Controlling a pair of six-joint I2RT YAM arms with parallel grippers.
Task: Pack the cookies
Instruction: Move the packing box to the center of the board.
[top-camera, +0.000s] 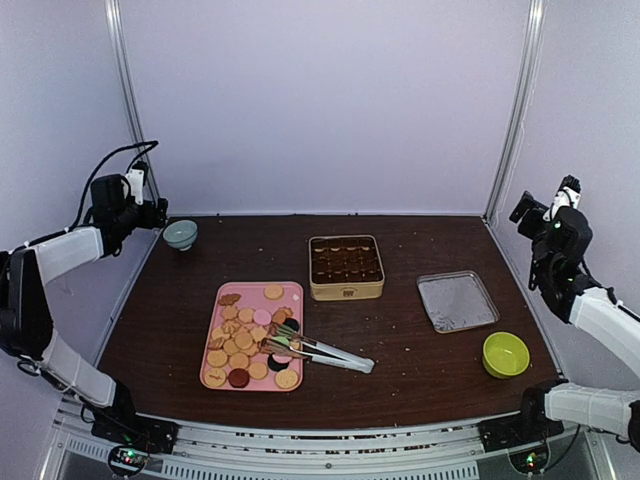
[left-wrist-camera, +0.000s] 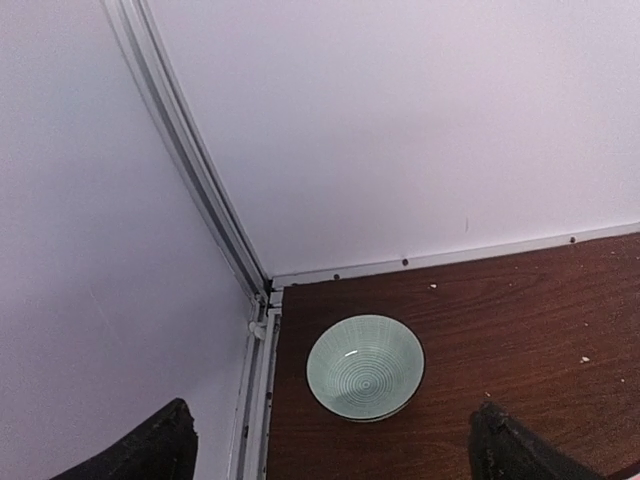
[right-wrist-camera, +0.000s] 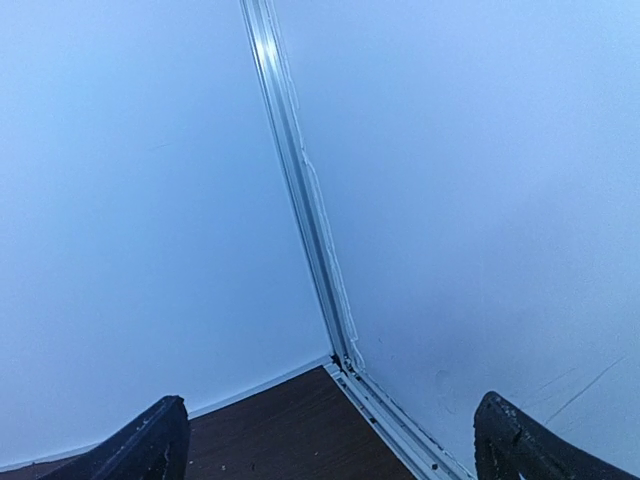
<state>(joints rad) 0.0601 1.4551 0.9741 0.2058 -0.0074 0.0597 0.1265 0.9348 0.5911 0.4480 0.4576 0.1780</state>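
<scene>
Left gripper (left-wrist-camera: 330, 442) and right gripper (right-wrist-camera: 330, 440) gape empty, far from the pink tray (top-camera: 297, 298); its cookies (top-camera: 243, 342) look light and brittle, so I'd pinch their edges gently, perhaps with the tongs (top-camera: 332, 354).

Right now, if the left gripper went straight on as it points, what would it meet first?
Probably the white wall, which stands ahead of the open left gripper; depth is unclear.

Matt cookies (top-camera: 240, 342), smooth pink tray (top-camera: 294, 301), shiny metal tongs (top-camera: 330, 353), dark wood-grain table (top-camera: 420, 350), glossy ribbed bowl (left-wrist-camera: 365, 367).
</scene>
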